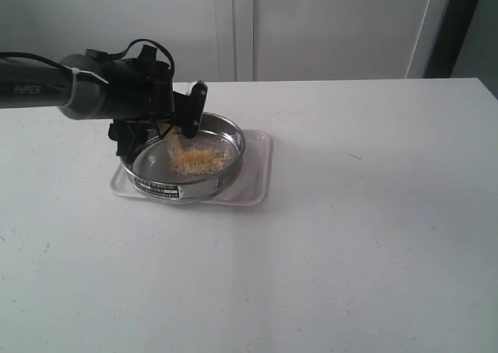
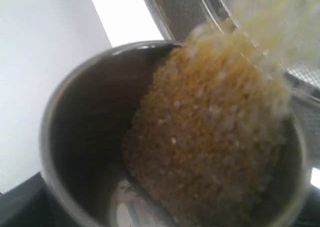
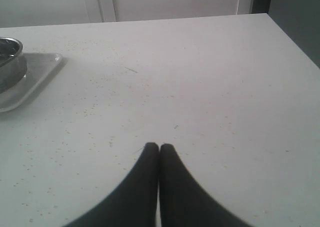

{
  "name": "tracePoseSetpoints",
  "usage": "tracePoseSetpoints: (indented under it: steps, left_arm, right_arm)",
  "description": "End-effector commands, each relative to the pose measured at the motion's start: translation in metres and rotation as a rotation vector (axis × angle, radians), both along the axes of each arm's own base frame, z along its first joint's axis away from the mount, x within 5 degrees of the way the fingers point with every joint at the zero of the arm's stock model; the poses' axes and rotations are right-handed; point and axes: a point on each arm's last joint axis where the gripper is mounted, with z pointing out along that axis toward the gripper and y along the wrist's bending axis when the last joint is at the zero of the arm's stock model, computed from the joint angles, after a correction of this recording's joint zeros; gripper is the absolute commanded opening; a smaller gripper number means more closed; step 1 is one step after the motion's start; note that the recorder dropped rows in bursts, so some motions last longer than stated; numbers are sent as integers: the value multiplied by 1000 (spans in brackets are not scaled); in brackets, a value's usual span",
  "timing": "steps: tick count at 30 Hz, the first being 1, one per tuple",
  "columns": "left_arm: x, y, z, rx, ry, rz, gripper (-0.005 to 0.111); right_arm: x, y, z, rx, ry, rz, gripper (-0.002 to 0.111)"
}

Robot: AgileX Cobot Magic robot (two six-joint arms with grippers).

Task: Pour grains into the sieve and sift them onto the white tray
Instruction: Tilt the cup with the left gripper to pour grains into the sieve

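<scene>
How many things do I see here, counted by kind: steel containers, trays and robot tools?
Steel containers: 2, the sieve and the steel cup pouring grains
Trays: 1, the white tray
Tools: 2, the left tool holding the cup, the right tool shut
Total: 5

**A plain, pale room**

A white table [image 1: 366, 244], faintly speckled, stretches away ahead of the right gripper [image 3: 159, 147] to its far edge. Beyond that edge stands a pale wall [image 1: 327, 26] of flat panels with vertical seams. A dark upright strip [image 1: 459, 26] ends it by the table's far corner. The light is soft and even.
</scene>
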Motion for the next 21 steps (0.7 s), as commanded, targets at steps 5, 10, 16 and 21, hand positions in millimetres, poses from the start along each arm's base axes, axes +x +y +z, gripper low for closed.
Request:
tracePoseSetpoints:
  steps: [5, 10, 16, 21]
  left_arm:
    - [-4, 9, 9, 59, -18, 96, 0]
    - [-6, 15, 10, 98, -13, 149, 0]
    - [-5, 13, 10, 85, -15, 129, 0]
    - [0, -1, 8, -9, -22, -6, 0]
  right_arm:
    - [0, 0, 0, -1, -15, -1, 0]
    - [0, 0, 0, -1, -15, -1, 0]
    - [0, 0, 0, -1, -15, -1, 0]
    - [0, 0, 0, -1, -15, -1, 0]
